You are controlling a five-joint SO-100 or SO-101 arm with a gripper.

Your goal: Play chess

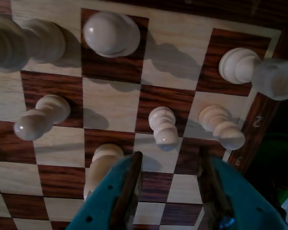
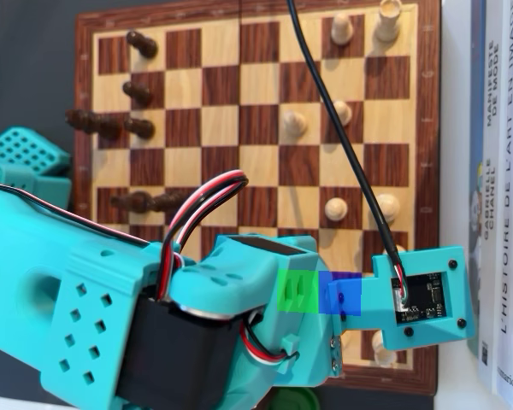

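The teal pincer [image 1: 170, 187] hangs over the chessboard [image 1: 110, 103] with its two fingers spread apart and nothing between them; through the gap the wrist view shows only bare squares. In that view a light pawn [image 1: 163, 127] stands just ahead of the gap, over the seam between a dark and a light square, apart from both fingers. Another light piece [image 1: 102, 165] sits right against the outer side of the left finger [image 1: 127, 189], partly hidden by it, so contact cannot be told. Beyond the right finger [image 1: 211, 184], a third light piece [image 1: 222, 125] stands near the board's border, where the numeral 2 [image 1: 257, 120] is printed. Farther ahead of the pincer are a round-headed pawn [image 1: 110, 33], a tall piece [image 1: 24, 45] at upper left, a rook-like piece [image 1: 259, 72] at upper right, and another pawn [image 1: 38, 117] out to the left. In the overhead view the arm [image 2: 154, 307] covers the lower part of the board [image 2: 256, 26], and the pincer itself is hidden under the wrist and its camera mount [image 2: 423, 295]. A black cable [image 2: 333, 128] runs up across the board from that mount. The dark pieces [image 2: 137, 128] stand along the far left columns, well away from the pincer. Books [image 2: 492, 171] stand just right of the board.
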